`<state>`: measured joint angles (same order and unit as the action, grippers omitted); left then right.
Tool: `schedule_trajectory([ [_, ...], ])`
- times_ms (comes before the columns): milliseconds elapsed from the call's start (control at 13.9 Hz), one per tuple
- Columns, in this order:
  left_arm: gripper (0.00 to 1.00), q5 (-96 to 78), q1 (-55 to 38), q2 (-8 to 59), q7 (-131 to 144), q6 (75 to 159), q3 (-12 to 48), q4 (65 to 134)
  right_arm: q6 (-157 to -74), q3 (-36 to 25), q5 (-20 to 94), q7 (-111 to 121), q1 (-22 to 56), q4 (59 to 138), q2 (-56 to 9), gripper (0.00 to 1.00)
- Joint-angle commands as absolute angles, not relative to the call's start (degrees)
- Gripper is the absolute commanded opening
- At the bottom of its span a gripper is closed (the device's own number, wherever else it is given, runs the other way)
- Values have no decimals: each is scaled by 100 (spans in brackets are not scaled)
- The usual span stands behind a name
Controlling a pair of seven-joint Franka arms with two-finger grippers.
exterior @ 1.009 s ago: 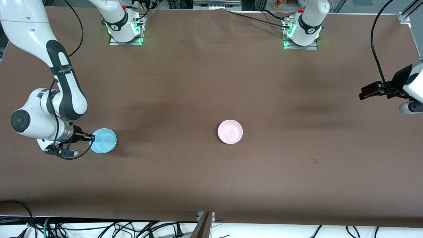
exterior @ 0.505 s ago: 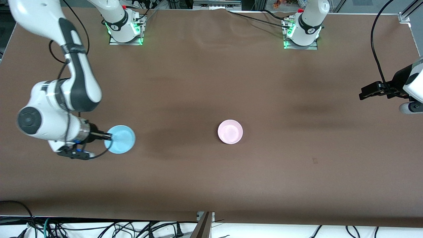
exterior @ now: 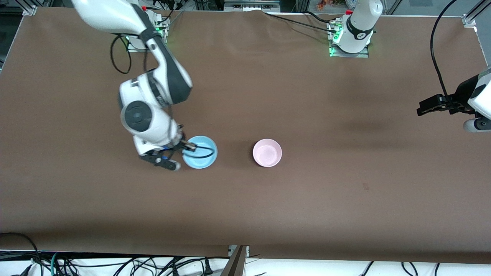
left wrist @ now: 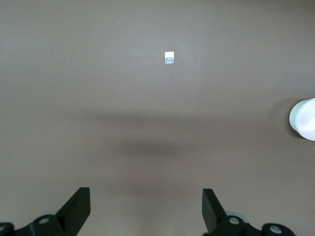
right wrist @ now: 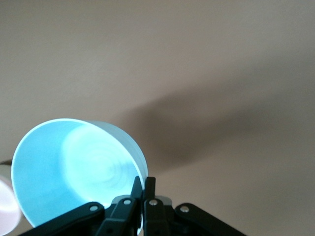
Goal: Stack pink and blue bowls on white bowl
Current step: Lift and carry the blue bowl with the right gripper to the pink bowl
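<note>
1. The right pincer (exterior: 190, 146) pinches the blue bowl's (exterior: 200, 152) rim, above the tabletop (exterior: 307, 199).
2. The pink bowl (exterior: 267, 153) sits beside it.
3. The left pincer (left wrist: 146, 209) waits, spread wide.

Blue bowl (exterior: 200, 152): light sky blue, round, shallow, pinched at its rim by the right pincer (exterior: 190, 146), tilted, raised over the bench (exterior: 307, 199). Pink bowl (exterior: 267, 153): pale pink, upright on the bench, at 3 o'clock from the blue bowl, apart.
</note>
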<state>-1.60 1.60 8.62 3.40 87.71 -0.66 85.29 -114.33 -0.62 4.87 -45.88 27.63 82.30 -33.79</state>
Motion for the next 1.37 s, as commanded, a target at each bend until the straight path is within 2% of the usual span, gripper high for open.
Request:
schedule_trajectory([
  [0,100,0,158,923,387,8640,-44,8358,-11722,-114,510,-5174,3048,8051,-3542,0],
  [216,100,0,158,923,387,8648,-44,8358,-12958,-114,492,-6089,3454,8033,-3831,0],
  [360,100,0,158,923,387,8640,-44,8358,-13463,-105,492,-6310,3637,7972,-4042,0],
  [649,100,0,149,923,387,8640,-44,8358,-13517,-105,501,-6539,4007,7410,-4473,0],
  [937,100,0,141,923,387,8640,-44,8358,-13518,-70,501,-6522,4280,7330,-4570,0],
  [1297,100,0,149,923,387,8640,-35,8358,-13518,0,483,-6530,4429,7119,-5001,0],
])
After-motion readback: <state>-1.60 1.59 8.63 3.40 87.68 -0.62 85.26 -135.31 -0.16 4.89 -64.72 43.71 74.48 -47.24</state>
